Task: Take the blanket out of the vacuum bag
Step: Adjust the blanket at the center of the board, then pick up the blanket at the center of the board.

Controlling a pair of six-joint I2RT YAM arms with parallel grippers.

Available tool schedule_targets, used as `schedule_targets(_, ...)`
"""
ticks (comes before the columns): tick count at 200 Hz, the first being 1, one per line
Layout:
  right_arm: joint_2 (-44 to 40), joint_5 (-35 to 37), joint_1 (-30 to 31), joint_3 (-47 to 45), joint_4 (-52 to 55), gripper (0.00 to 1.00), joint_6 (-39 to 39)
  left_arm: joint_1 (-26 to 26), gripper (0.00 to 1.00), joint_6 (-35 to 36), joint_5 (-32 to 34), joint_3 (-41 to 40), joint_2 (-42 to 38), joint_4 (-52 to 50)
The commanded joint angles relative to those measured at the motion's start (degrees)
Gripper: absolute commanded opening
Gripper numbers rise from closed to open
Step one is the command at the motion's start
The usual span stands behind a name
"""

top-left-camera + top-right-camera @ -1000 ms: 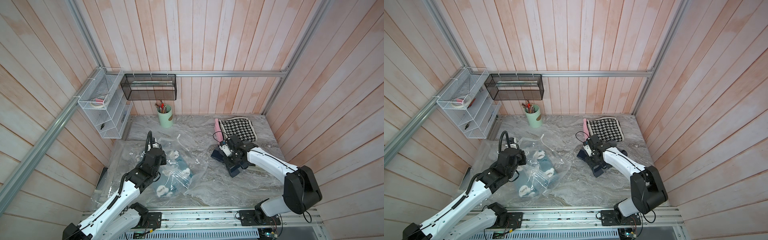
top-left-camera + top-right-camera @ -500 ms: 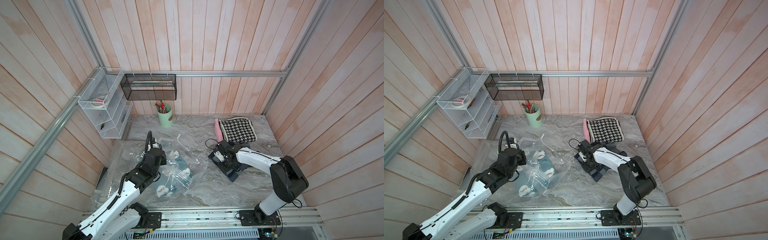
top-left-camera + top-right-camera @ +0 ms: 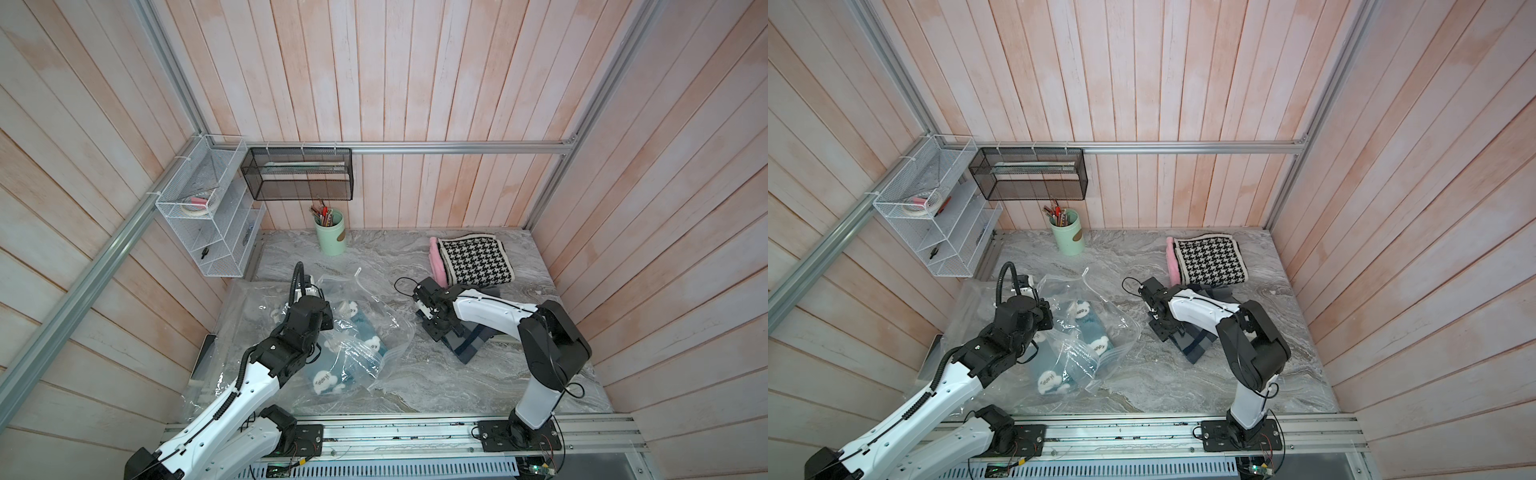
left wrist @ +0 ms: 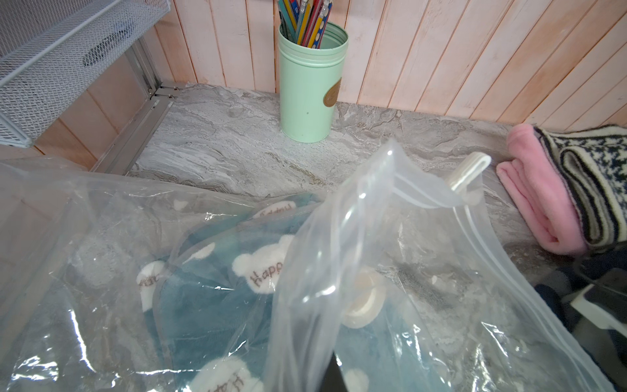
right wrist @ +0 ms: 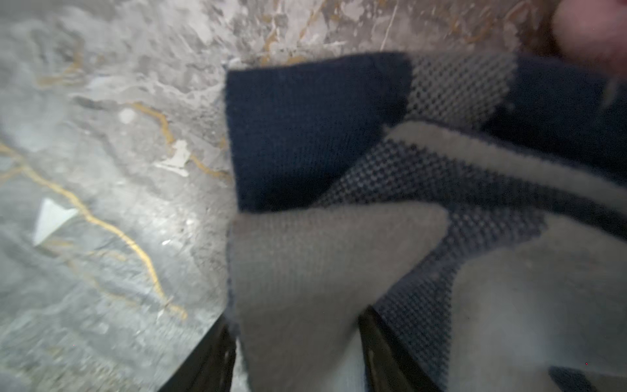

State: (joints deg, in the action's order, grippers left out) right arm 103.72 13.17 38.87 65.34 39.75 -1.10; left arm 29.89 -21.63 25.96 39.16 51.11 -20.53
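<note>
vacuum bag (image 3: pixel 1100 300) on table (image 3: pixel 1183 386), blanket (image 3: pixel 1090 330) inside

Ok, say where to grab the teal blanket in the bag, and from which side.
Probably the edge of the teal blanket nearest the vacuum bag mouth, entering low from the zip side by the white slider: the left pincer holds the upper sheet lifted there, and the blanket lies flat.

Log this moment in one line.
left gripper: shut on vacuum bag | right gripper: open over navy-grey blanket | teal blanket: inside bag

One vacuum bag (image 3: pixel 392 332), four blankets (image 3: pixel 365 325) (image 3: pixel 470 345) (image 3: pixel 436 259) (image 3: pixel 476 262), one pencil cup (image 3: pixel 331 236), two wire baskets (image 3: pixel 208 232) (image 3: pixel 297 176).
</note>
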Motion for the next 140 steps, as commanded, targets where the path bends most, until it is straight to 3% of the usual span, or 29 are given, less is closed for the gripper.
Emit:
schedule_targets(1, 2.9, 4.0, 0.5, 1.1, -0.2, 0.59, -0.7, -0.3, 0.0, 0.8, 0.2, -0.2, -0.8, 0.8)
schedule_targets(40, 7.6, 2.4, 0.5, 0.4, -2.0, 0.53, -0.2, -0.3, 0.0, 0.9, 0.5, -0.1, -0.6, 0.8)
schedule_targets(53, 8.4, -0.3, 0.4, -0.1, -3.0, 0.37, -0.3, -0.4, 0.0, 1.0, 0.5, 0.0, -0.6, 0.8)
schedule_targets(72, 8.6, -4.8, -0.2, -0.9, -4.3, 0.27, 0.5, -0.4, 0.0, 1.1, 0.6, 0.0, -0.6, 0.7)
schedule_targets(85, 7.8, -8.7, -1.7, -1.2, -5.2, 0.0, 1.0, -0.3, 0.0, 1.1, 0.7, 0.1, -0.8, 0.5)
schedule_targets(121, -1.3, -17.6, -7.3, -3.9, -11.0, 0.0, 3.1, -0.4, 0.0, 1.0, 0.7, 0.3, -1.6, 0.2)
schedule_targets(140, -8.3, -27.3, -11.9, -4.5, -13.3, 0.0, 4.3, -0.3, 0.0, 1.0, 0.3, 0.2, -1.7, 0.2)
